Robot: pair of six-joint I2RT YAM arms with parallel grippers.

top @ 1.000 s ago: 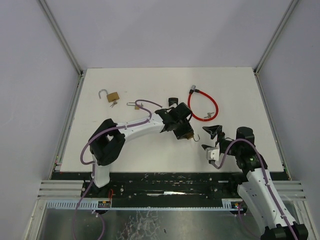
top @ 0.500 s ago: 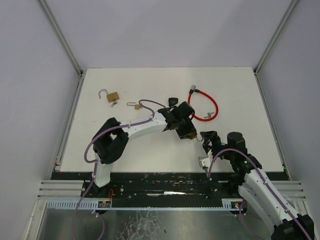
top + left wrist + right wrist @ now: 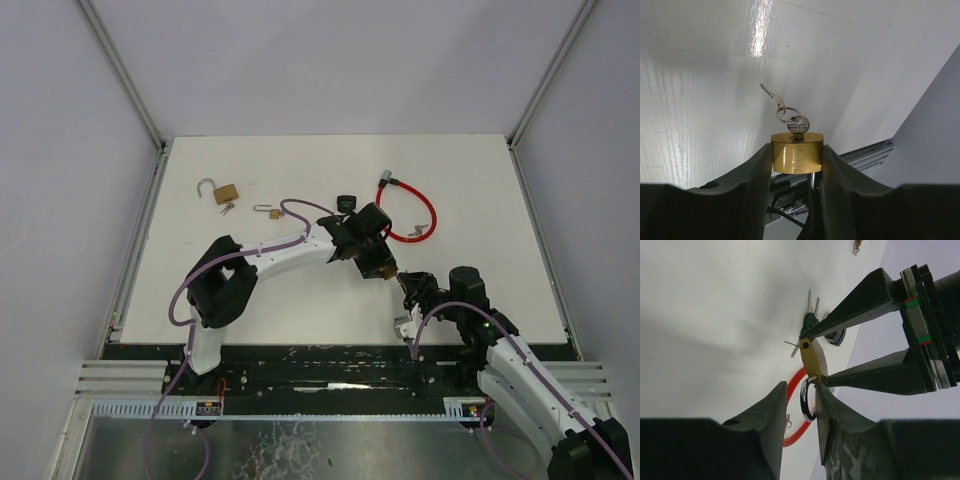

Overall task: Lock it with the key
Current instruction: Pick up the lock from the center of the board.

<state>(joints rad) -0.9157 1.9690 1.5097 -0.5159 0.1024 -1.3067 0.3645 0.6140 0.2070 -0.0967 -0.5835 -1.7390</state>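
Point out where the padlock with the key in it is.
Top view: the padlock is just right of the table's middle, clamped in the left gripper, with the right gripper straddling its shackle, nearer than the red cable lock.

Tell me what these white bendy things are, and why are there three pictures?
They are two robot arms with pincer fingers. One picture looks down from above; the other two come from little cameras on each wrist. On the white table lie an open padlock, a small padlock and a red cable lock. The left gripper holds a brass padlock with its key stuck in. The right gripper has its fingers either side of that padlock's metal loop; I can't tell if it squeezes yet.
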